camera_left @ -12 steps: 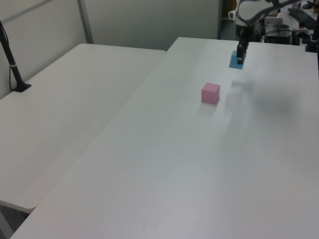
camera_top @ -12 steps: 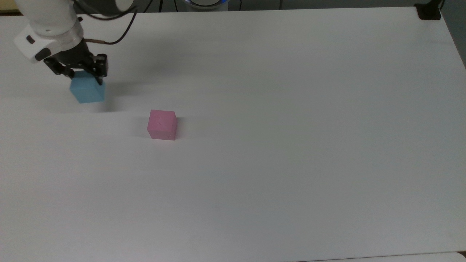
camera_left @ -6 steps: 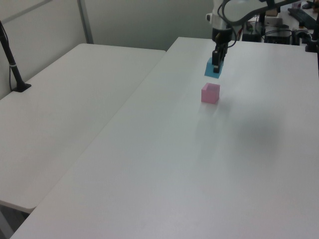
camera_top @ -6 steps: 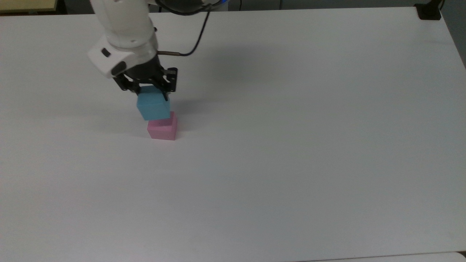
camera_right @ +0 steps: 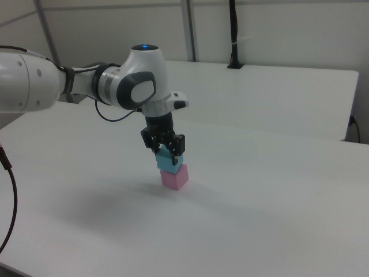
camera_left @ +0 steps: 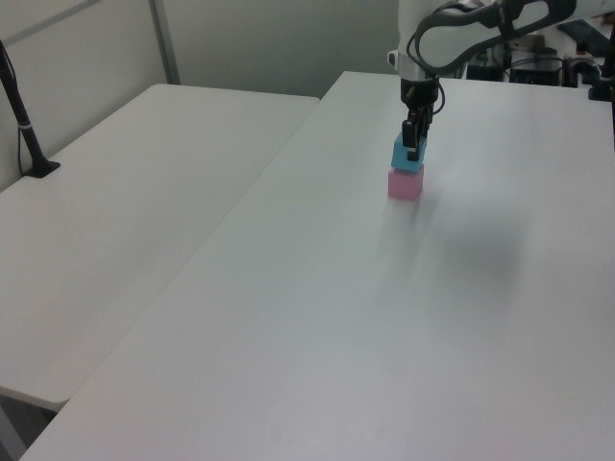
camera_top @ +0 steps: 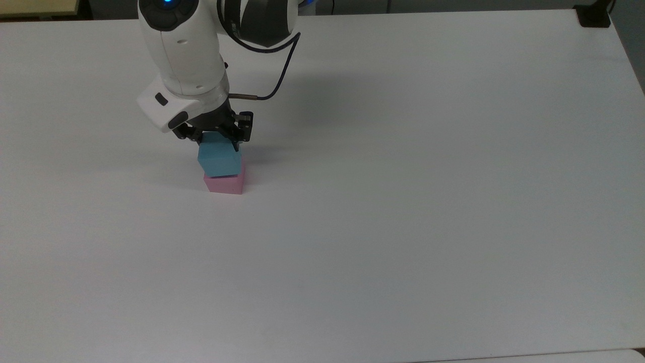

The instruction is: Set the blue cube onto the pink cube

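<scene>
The white arm reaches down over the white table (camera_top: 403, 227), and its black hand (camera_top: 217, 142) is clamped on the blue cube (camera_top: 218, 160), fingers pressed against opposite faces near the cube's upper part. In the top view the blue cube sits directly at 12 o'clock of the pink cube (camera_top: 225, 183), overlapping it so that just a pink band along the bottom and right edge stays visible. From the right view the hand (camera_right: 164, 151) holds the blue cube (camera_right: 169, 162) right over the pink cube (camera_right: 174, 177); the two look to be touching or very nearly so, and I cannot tell which. The blue cube looks turned slightly relative to the pink one, its corners not quite lined up. In the left view the hand (camera_left: 411, 146) comes straight down, with the blue cube (camera_left: 405, 157) stacked over the pink cube (camera_left: 404, 184), which rests flat on the table. A thin dark cable (camera_top: 274, 83) loops from the wrist toward the arm's upper link. A blue light (camera_right: 143, 47) glows on the arm's joint. A second white table (camera_left: 125, 230) stands alongside at 9 o'clock in the left view, with a black post (camera_left: 24, 125) mounted on it.
</scene>
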Robot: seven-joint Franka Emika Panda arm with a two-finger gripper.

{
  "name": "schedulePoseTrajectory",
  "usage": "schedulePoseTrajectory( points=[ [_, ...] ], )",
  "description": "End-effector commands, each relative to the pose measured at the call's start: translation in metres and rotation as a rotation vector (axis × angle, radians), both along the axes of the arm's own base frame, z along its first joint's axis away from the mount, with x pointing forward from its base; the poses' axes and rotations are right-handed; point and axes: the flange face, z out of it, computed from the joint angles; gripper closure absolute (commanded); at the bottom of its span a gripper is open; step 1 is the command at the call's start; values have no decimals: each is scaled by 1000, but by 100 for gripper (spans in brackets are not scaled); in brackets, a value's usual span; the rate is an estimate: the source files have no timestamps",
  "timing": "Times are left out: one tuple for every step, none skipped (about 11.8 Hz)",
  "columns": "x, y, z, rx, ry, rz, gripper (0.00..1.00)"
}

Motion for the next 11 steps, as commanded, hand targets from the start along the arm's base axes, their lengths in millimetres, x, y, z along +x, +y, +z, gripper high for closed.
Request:
schedulePoseTrajectory(
  points=[
    [5, 0, 2, -7, -9, -4, 61],
    [5, 2, -6, -9, 4, -7, 38],
    [6, -2, -6, -11, 0, -40, 3],
    [5, -4, -5, -10, -1, -54, 0],
    [5, -4, -3, -10, 1, -57, 0],
    [3, -5, 3, -6, 1, -62, 0],
    [-3, -5, 20, -1, 4, -81, 0],
    [-11, 0, 42, -26, 12, -114, 0],
    [-18, 16, 67, -38, 1, -132, 0],
    [-35, 33, 101, -62, 5, -169, 0],
    [-49, 45, 120, -75, 28, -180, 0]
  ],
)
